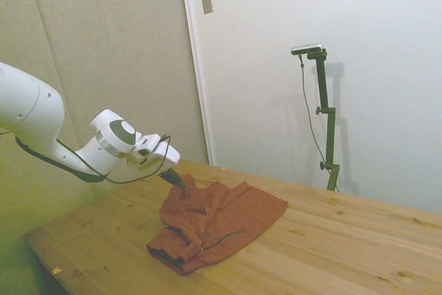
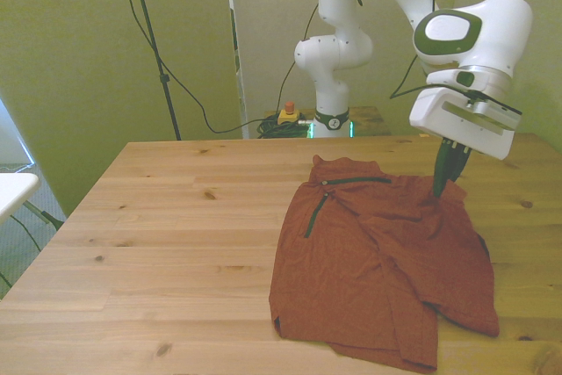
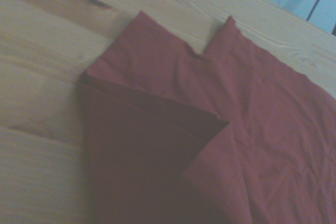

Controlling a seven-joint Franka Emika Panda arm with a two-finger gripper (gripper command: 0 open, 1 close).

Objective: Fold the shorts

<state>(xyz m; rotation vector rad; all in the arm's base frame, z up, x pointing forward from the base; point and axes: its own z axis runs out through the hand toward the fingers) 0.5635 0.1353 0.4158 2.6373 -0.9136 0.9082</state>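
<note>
**Gripper pinching the shorts' edge, fold partly made**

Side view: the gripper [image 1: 177,179] comes in low from the table's [image 1: 359,240] left-hand end, its dark fingers drawn together on the far edge of the shorts [image 1: 217,222]. The cloth is raised into a small peak just where the fingers meet it, so I judge it is held, not merely touched. The rest of the shorts lies rumpled on the wood, running away from the gripper toward the table's near edge.

Front view: the gripper [image 2: 442,183] stands at the shorts' [image 2: 369,261] edge toward the table's far right side, fingers narrow and closed on a bit of fabric. The garment's long axis runs from the far edge toward the near edge, and most of it lies to the front view's left of the gripper and nearer the camera. Any further fold must therefore carry the held edge across that way.

Wrist view: the shorts [image 3: 252,108] show one flap already doubled over, with bare wood beside it.
</note>
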